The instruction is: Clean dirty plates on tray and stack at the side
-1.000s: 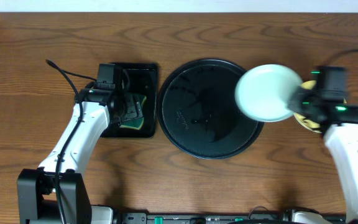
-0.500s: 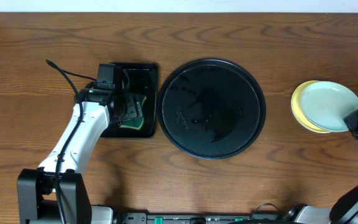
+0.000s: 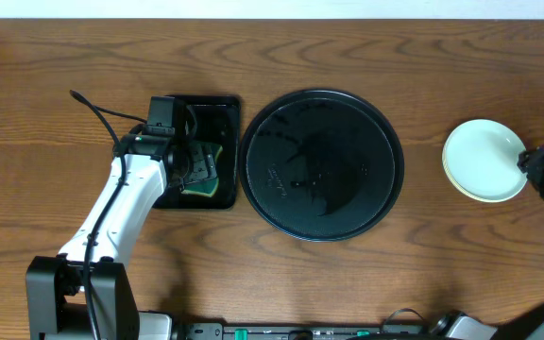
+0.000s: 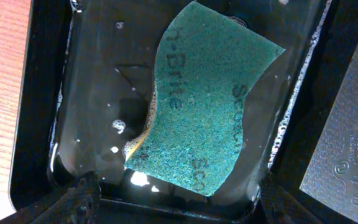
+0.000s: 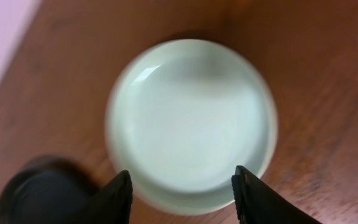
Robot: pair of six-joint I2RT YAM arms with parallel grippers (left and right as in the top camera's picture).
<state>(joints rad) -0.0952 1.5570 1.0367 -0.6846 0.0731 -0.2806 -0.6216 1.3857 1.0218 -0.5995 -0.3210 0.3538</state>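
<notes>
The stacking step is judged to be at its end. The round black tray (image 3: 348, 123) is seen bare and shiny, with a raised rim. A pale mint plate (image 3: 484, 173), shallow and smooth, is laid on the wooden worktop (image 3: 423, 57), to the right of the tray. A thin yellowish edge under it hints at a second plate (image 3: 454, 185). The right hand (image 5: 181, 173) is held part open over the mint plate's near rim, and nothing is gripped. The left hand (image 3: 195, 168) is spread wide and empty over a rough green sponge (image 4: 204, 99) soaked in a small tray (image 4: 42, 124). Next, the right hand should be lifted away gently, so the stack is not knocked.
</notes>
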